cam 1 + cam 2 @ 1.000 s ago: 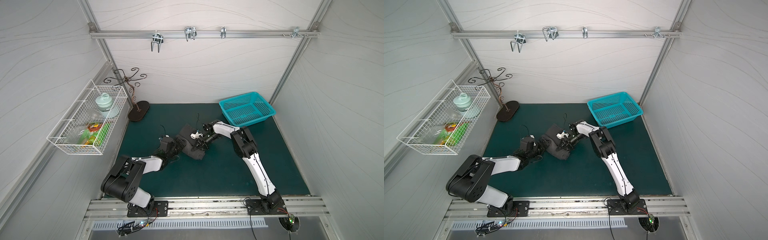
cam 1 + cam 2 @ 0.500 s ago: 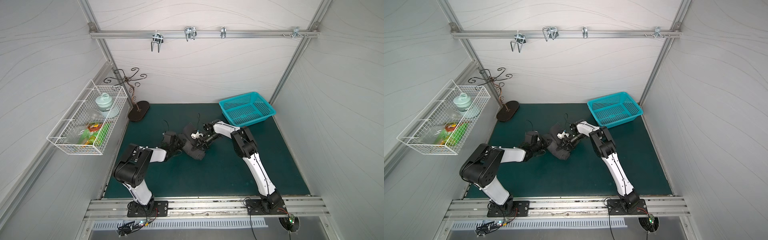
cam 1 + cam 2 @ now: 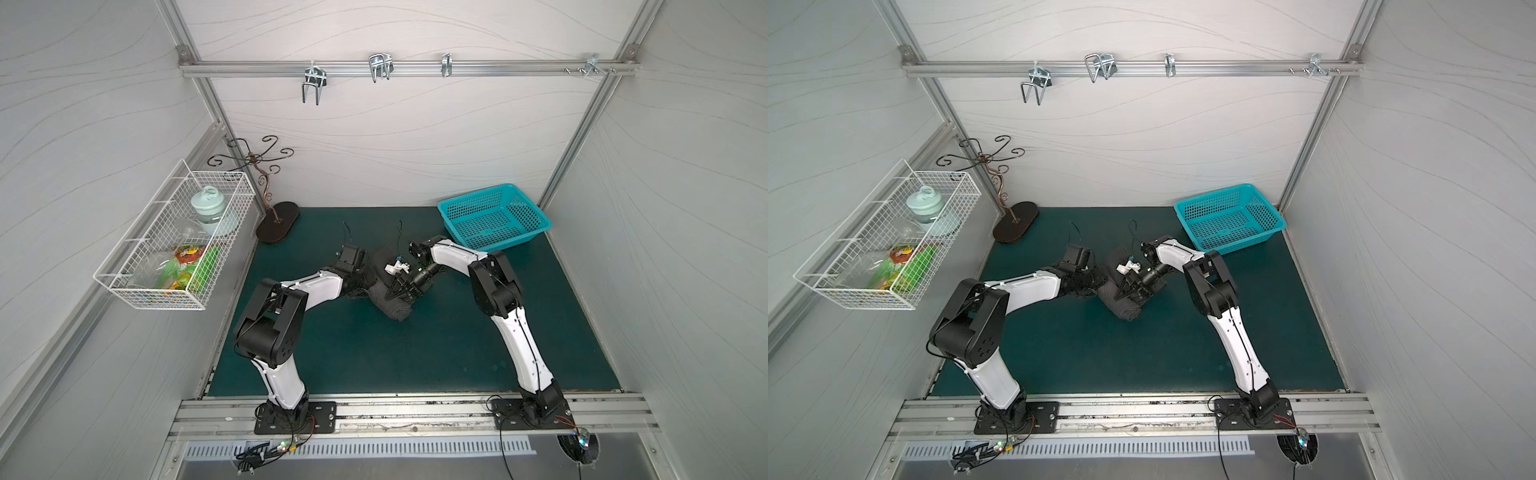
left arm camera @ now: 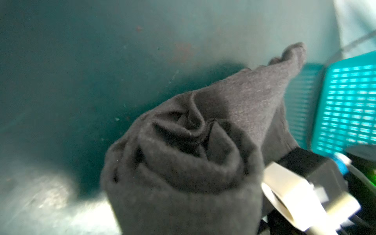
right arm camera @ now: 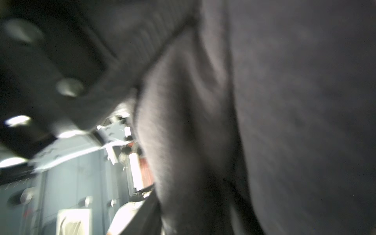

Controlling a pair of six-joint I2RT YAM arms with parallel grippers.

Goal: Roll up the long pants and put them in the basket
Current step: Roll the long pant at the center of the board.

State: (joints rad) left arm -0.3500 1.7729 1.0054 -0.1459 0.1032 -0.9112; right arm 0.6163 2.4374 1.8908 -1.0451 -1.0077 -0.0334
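A booth of pale grey panels on an aluminium frame closes in a bench [image 3: 436, 345] topped in dark green. A rail [image 3: 519, 68] with metal hooks [image 3: 380, 68] crosses the back wall. A teal basket [image 3: 490, 243] sits in the bench's 1 o'clock corner and a dark stand [image 3: 277, 222] with curled wire arms at 11 o'clock. A wire basket [image 3: 137, 293] holding a pale jar [image 3: 209, 208] and bright packets [image 3: 187, 270] hangs on the side wall at 9 o'clock.

The pants [image 3: 395, 311] lie on the bench just past its centre toward 12 o'clock. They are wound into a short fat roll whose axis runs from about 11 to 5 o'clock; both top views show it [image 3: 1126, 309]. The left pincer [image 3: 365, 286] meets the roll at its 9 o'clock side and the right pincer [image 3: 395, 293] lies on it from 3 o'clock. From above, the tips of both are lost against the dark cloth.

The left wrist view looks at one end of the roll [image 4: 183, 146], where the layers spiral inward. A loose tail of cloth leads off toward the basket [image 4: 345, 101], and white-and-black parts of the right arm [image 4: 301, 189] sit just beside the roll. The left pincer's fingers are out of that view, so I cannot tell whether it is spread or pinching. The right wrist view is blurred and mostly filled with grey cloth [image 5: 264, 122]; the right pincer's state cannot be told either.
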